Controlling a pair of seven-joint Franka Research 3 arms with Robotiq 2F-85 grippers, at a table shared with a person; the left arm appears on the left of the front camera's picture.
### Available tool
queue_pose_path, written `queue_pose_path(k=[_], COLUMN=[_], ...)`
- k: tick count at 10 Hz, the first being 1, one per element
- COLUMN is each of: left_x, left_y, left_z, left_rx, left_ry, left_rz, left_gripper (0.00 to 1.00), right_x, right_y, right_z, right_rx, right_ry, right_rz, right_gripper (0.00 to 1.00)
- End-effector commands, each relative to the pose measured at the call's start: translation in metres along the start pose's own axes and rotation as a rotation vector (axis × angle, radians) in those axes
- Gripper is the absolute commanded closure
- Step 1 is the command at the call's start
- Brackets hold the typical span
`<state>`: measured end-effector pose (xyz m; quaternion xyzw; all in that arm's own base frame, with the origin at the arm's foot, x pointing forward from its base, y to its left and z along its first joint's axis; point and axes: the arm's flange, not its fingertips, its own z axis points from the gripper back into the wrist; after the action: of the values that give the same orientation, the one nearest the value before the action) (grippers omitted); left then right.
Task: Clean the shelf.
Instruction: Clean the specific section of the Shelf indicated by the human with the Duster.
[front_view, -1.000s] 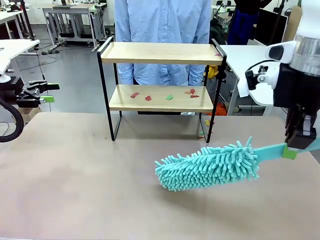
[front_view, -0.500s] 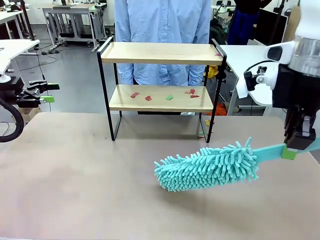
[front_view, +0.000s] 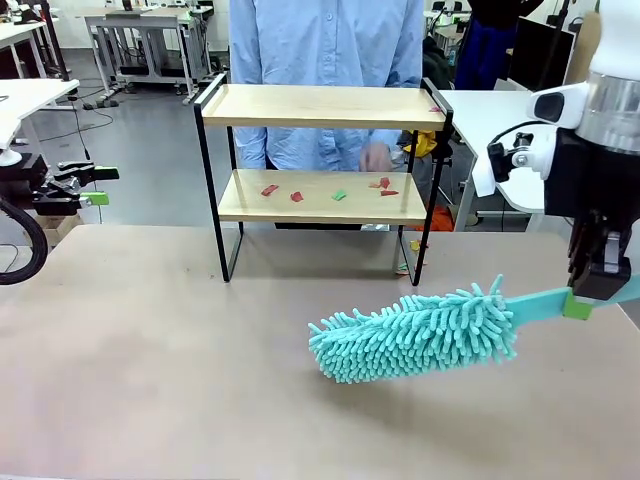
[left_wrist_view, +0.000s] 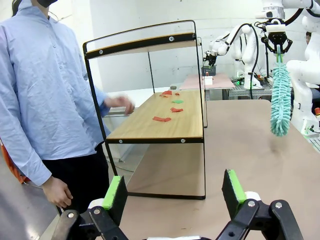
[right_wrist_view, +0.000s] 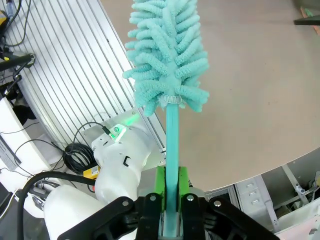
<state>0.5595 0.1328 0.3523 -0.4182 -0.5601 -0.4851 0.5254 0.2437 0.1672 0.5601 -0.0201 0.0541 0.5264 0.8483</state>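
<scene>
Right fingers (right_wrist_view: 160, 181) pinch the duster (front_view: 420, 335) handle, left fingers (left_wrist_view: 116, 192) spread idle; approach step, next move likely carries the head beyond them onto the shelf's (front_view: 320, 106) littered lower board.

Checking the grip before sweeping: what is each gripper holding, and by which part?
The right gripper is shut on the teal duster by its flat handle. The left gripper is open and empty.

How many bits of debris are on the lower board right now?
6, all on the shelf, lower board: two red scraps toward the left, one green scrap mid-board, three reddish scraps bunched at the right. That bunch is tiny; more may hide there.
</scene>
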Motion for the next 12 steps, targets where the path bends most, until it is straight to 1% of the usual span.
queue_pose_path(k=[1,12], left_x=[0.0025,0.0025], left_y=[-0.0023,-0.0023], left_z=[-0.0006,-0.0006], left_rx=[0.001,0.001], left_ry=[-0.004,-0.004], left_rz=[-0.012,-0.012], left_gripper=[0.0,0.0], right_x=[-0.0004,-0.0004], right_y=[0.0016,0.0016], right_z=[0.0011,0.0011], right_rx=[-0.01,-0.01], right_ry=[0.002,0.002], right_rz=[-0.007,-0.007], right_gripper=[0.87,0.87])
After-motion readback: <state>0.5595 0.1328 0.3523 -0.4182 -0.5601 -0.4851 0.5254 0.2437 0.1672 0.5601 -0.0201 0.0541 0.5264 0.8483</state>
